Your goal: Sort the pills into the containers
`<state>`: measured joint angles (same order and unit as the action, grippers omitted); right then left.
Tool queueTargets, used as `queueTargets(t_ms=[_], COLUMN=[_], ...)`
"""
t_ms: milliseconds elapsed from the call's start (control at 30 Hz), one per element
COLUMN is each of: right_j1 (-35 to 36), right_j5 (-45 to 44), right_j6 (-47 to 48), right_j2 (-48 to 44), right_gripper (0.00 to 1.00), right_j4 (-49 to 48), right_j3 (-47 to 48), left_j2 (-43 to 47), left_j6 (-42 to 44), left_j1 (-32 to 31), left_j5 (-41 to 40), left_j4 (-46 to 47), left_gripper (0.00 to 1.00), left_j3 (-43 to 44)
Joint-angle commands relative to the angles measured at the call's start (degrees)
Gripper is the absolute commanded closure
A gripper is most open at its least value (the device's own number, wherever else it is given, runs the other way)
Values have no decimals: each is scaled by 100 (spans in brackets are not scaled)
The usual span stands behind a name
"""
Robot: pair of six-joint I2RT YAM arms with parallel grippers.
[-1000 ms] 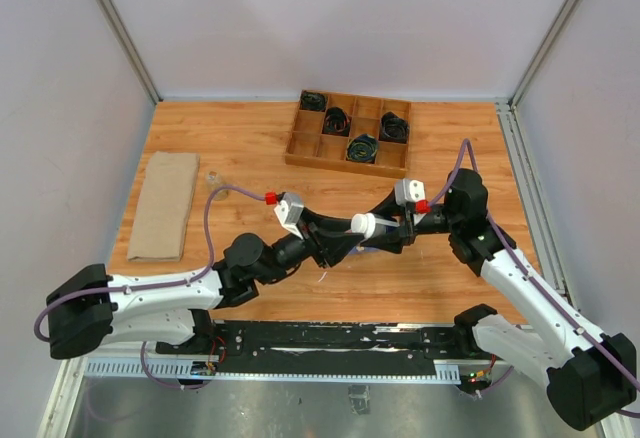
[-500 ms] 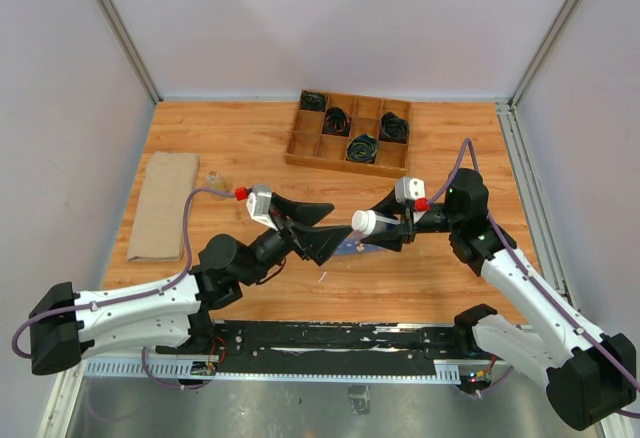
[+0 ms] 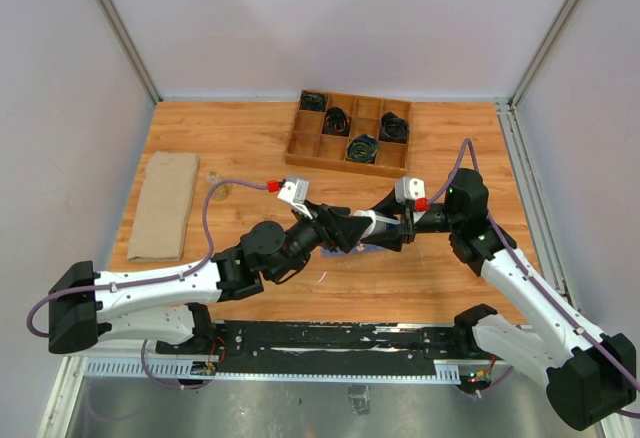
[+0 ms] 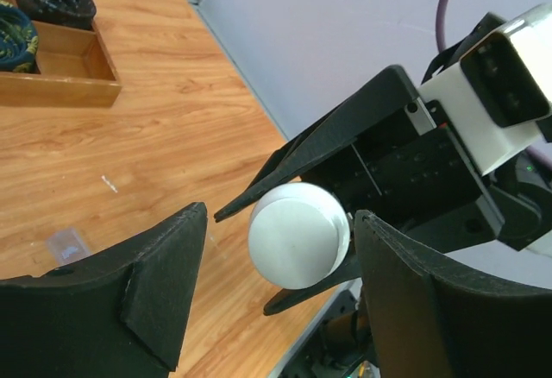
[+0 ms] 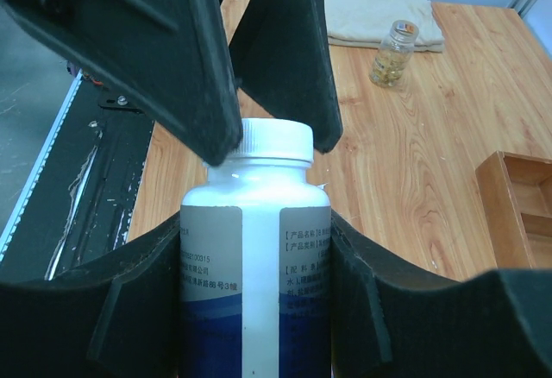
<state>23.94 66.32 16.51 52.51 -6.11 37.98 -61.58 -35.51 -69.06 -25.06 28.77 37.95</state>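
Note:
My right gripper (image 5: 255, 287) is shut on a white pill bottle (image 5: 255, 248) with a blue label, held sideways above the table (image 3: 240, 148). Its white cap (image 4: 299, 236) points at my left gripper (image 4: 281, 216). My left gripper is open, with one finger on each side of the cap and a gap showing on the left side. In the top view the two grippers meet at mid table, left (image 3: 352, 228) and right (image 3: 388, 228), with the bottle (image 3: 372, 223) between them. Only a blue sliver of the pill-organizer strip (image 3: 373, 249) shows beneath them.
A wooden divided tray (image 3: 350, 148) of dark rolled-up cloths stands at the back. A folded tan cloth (image 3: 165, 205) lies at the left. A small glass bottle of yellow pills (image 5: 395, 53) stands beside it. A small clear piece (image 4: 69, 244) lies on the table.
Half a second ago my left gripper had drawn back left, away from the cap. It has now come back right and straddles the cap. The right arm has not moved.

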Motion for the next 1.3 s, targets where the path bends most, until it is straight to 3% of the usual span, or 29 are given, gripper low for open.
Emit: queueTargets(t_ms=[0,167,267,333,567,633,700,867,967,1133,1267], right_j1=[-43,-35,-39,-39,-39,-39,-39,-47,-87,-157,-162], right_j5=[-21,-23,-22,-32,-81,-89,-74,30,94,107,46], right_j6=[-21,-22,-10,0,0,10,61,293,371,378,396], right_j2=[-27,-22,-22,-22,-4,4,20,6,-29,-39,11], right_gripper=[88,87,87,85,37,23,1,1,1,1,1], right_j4=[-101,-101,-101,-101,-97,-76,-17,262,358,378,402], right_j3=[22,10,15,6,-4,13,35,124,152,164,175], left_j2=[-103,-171,-180,-177,-107,-51,2,69,77,-22,-78], left_j6=[-103,-123,-73,-50,-56,-42,13,83,278,534,759], left_j1=[-74,-74,-73,-69,-73,-65,-57,218,559,1322,2151], left_j5=[-170,-92,-55,-20,25,-81,-194,-309,-805,-1470,-1532], left_j4=[-179,-179,-175,-171,-193,-195,-215,-630,-1522,-3129,-3630], left_gripper=[30,41,53,68,99,100,100,100,100,100,100], left_j3=[208,234,250,239,164,92,20,-106,-115,-12,-53])
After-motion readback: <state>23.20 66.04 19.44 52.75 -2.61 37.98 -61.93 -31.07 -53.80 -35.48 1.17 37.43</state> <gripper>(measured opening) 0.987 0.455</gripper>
